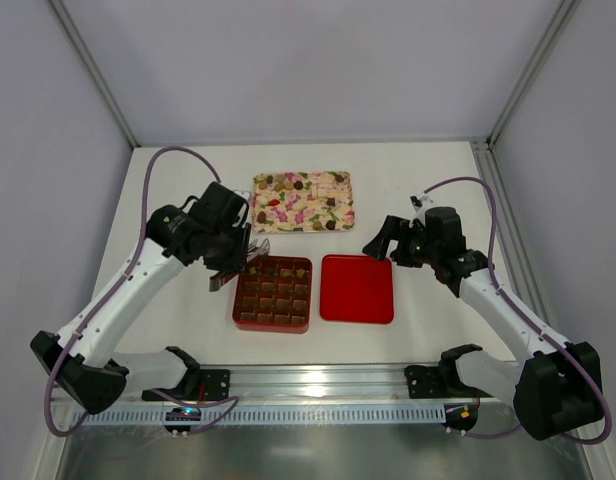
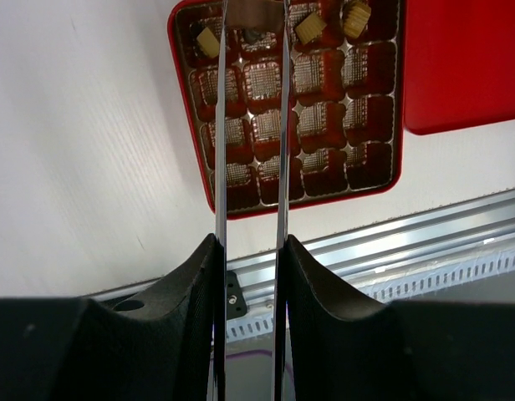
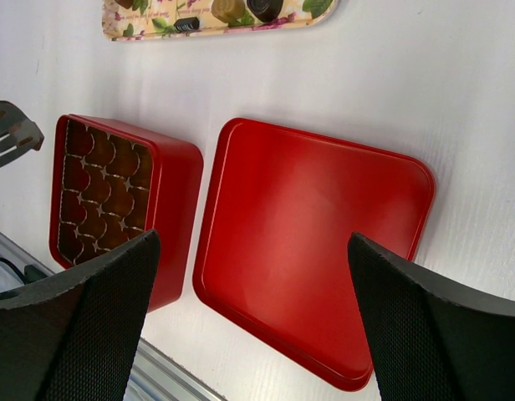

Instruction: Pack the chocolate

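Note:
My left gripper (image 1: 235, 256) (image 2: 251, 242) is shut on a pair of metal tongs (image 2: 281, 125). The tongs' blades reach over the far row of the red box (image 1: 273, 325) (image 2: 391, 180), and a brown chocolate piece (image 2: 256, 12) shows between their tips. Three lighter chocolate pieces (image 2: 310, 27) lie in the far cells of the box's brown insert. More chocolate (image 1: 288, 183) (image 3: 228, 8) sits on the floral tray (image 1: 303, 205) (image 3: 157, 32). My right gripper (image 1: 383, 245) (image 3: 251, 242) hangs open over the flat red lid (image 1: 356, 288) (image 3: 316, 251), holding nothing.
The lid lies right beside the box (image 3: 178, 209) on the white table. An aluminium rail (image 1: 318, 380) (image 2: 425, 242) runs along the near edge, between the arm bases. White walls close in the back and both sides.

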### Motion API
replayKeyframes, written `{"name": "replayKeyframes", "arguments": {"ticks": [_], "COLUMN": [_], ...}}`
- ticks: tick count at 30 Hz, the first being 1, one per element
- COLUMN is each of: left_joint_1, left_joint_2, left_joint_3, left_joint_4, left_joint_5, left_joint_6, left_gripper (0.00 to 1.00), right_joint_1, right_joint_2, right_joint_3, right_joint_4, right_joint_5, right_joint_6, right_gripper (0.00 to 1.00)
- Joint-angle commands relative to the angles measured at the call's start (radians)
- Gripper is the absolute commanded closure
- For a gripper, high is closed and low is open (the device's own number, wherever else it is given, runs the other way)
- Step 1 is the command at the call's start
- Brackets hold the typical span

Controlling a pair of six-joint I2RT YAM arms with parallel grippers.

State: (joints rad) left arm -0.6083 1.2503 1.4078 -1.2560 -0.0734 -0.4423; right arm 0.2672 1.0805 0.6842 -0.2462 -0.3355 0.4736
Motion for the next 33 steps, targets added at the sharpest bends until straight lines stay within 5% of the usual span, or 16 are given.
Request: {"name": "replayKeyframes", "arguments": {"ticks": [1, 23, 33], "left_joint_1": [0.002, 0.002, 0.002], "left_joint_2": [-0.058, -0.170, -0.160], "left_joint_3": [-0.044, -0.230, -0.216], "left_joint_4": [-0.020, 0.000, -0.002], "left_joint_5": [0.017, 0.017, 0.004], "left_joint_6": [-0.015, -0.061, -0.059], "left_gripper": [0.68, 0.64, 0.54], "right_joint_1": [0.010, 0.026, 0.027], "right_joint_2": [0.004, -0.001, -0.004], "right_joint_3": [0.003, -0.006, 0.000], "right_joint_4": [0.041, 0.045, 0.038], "right_joint_5": [0.003, 0.007, 0.009], "right_joint_6": [0.005, 0.013, 0.010], "right_gripper": [0.07, 0.07, 0.07]}}
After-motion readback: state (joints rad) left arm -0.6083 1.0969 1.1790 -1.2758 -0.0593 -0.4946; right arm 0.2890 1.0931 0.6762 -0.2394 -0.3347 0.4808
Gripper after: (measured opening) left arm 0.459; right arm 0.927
